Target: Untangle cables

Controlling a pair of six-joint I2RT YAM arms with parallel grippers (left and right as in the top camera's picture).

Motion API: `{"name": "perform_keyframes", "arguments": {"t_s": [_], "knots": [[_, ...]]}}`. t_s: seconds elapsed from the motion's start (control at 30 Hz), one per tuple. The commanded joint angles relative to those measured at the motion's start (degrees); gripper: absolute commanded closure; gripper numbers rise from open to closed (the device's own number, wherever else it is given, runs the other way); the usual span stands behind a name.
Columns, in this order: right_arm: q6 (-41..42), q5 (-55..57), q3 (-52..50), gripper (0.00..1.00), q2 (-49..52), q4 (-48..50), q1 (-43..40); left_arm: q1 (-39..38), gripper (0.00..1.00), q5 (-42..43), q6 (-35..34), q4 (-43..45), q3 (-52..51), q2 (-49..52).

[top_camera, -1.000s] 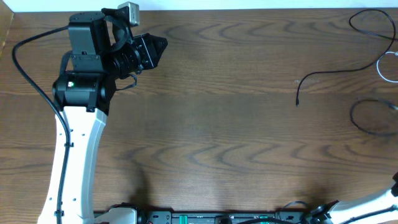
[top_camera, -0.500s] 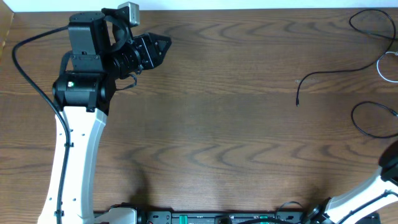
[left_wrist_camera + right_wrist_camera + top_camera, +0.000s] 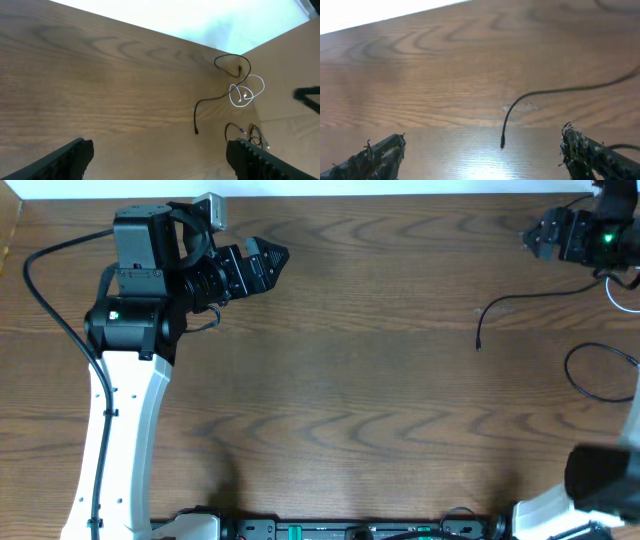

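Observation:
Near the table's right edge lie the cables: a black cord (image 3: 479,330) with its free plug end pointing toward me, a black loop (image 3: 567,366) below it, and a white cord (image 3: 609,292) partly under my right arm. My right gripper (image 3: 530,238) hovers at the far right, open and empty. In its wrist view the black cord's (image 3: 503,132) plug end lies on the wood between the spread fingers (image 3: 375,157). My left gripper (image 3: 272,258) is open and empty at the far left. Its wrist view shows the black cord (image 3: 195,120), the white loop (image 3: 263,88) and another black cord (image 3: 252,134) far ahead.
The wooden table (image 3: 340,380) is bare between the two arms. The left arm's white link and thick black arm cord (image 3: 50,310) occupy the left side. The table's far edge runs just behind both grippers.
The right arm has swung up from the bottom right corner to the far right, above the cables. Both grippers have opened, and the left one has shifted slightly right.

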Motion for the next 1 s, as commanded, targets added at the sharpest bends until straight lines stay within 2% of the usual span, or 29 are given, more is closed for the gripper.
{"name": "perform_keyframes", "arguments": {"t_s": [0.0,0.23,0.4,0.57,0.97], "knots": [[-3.3,1.0,0.1,0.01,-6.9,-0.3,4.3,-0.2,0.09,-0.3,0.4,-0.2,0.4,0.5],[-2.9,0.8,0.1,0.01,-14.9,-5.7,9.3,-0.2,0.09,-0.3,0.4,-0.2,0.4,0.5],[-2.9,1.0,0.1,0.01,-17.7,-11.2,9.8,-0.2,0.09,-0.3,0.4,-0.2,0.4,0.5],[-3.5,3.8,0.1,0.01,-18.4,-17.2,9.8,-0.2,0.09,-0.3,0.4,-0.2,0.4,0.5],[-5.7,12.6,-0.6,0.01,-18.4,-21.6,10.5,-0.2,0.09,-0.3,0.4,-0.2,0.4,0.5]]}}
